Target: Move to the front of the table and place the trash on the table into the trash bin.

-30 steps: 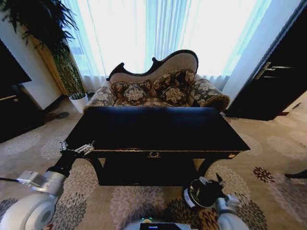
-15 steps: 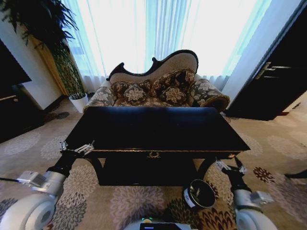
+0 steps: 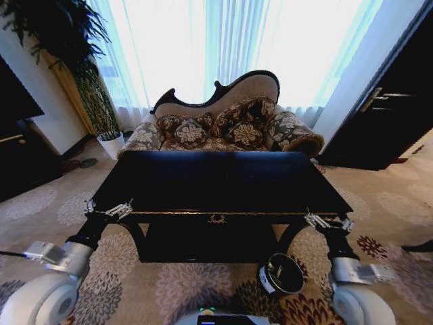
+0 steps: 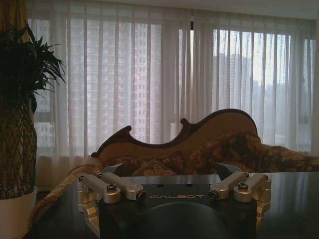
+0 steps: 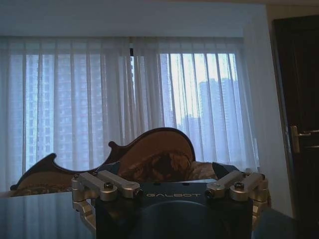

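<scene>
The glossy black table [image 3: 223,179] stands straight ahead, its gold emblem facing me, and its top looks bare. The trash is out of view. The dark round trash bin [image 3: 281,273] with a white label sits on the carpet below the table's front right corner. My left gripper [image 3: 108,209] hangs open at the table's front left corner, well above the top. My right gripper [image 3: 328,221] is open at the front right corner, above and to the right of the bin. In the left wrist view the left gripper [image 4: 172,175] is empty over the table [image 4: 294,199]; the right gripper [image 5: 172,173] is empty too.
A patterned sofa [image 3: 223,128] stands close behind the table, before bright curtains. A tall plant in a white pot [image 3: 110,143] is at the back left. Dark furniture [image 3: 20,149] lines the left wall and a dark door [image 3: 385,115] the right. Patterned carpet lies around the table.
My right arm has risen from just over the trash bin and swung right, up to the table's front right corner. The left arm has stayed still.
</scene>
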{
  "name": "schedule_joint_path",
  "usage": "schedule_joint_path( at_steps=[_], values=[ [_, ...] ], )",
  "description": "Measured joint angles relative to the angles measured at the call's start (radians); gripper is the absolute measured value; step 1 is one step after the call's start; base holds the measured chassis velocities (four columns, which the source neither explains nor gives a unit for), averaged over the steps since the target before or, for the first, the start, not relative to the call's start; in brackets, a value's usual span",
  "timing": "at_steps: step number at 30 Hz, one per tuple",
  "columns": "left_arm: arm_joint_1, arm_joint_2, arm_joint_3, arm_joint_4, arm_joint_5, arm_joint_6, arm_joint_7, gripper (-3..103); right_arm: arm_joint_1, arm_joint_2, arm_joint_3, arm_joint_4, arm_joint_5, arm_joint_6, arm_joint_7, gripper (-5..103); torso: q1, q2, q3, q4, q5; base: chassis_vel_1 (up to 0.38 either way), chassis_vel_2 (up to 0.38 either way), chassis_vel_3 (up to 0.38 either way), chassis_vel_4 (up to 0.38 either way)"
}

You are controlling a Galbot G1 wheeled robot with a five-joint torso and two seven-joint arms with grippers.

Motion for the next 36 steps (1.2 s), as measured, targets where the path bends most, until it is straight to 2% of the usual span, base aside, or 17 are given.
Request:
schedule_joint_path(
  at_steps=[36],
  values=[
    [0.000, 0.000, 0.000, 0.000, 0.000, 0.000, 0.000, 100, 0.000, -0.001, 0.000, -0.002, -0.002, -0.005, 0.000, 100, 0.000, 0.000, 0.000, -0.0001, 0.0000, 0.003, -0.006, -0.006, 0.004]
  ],
)
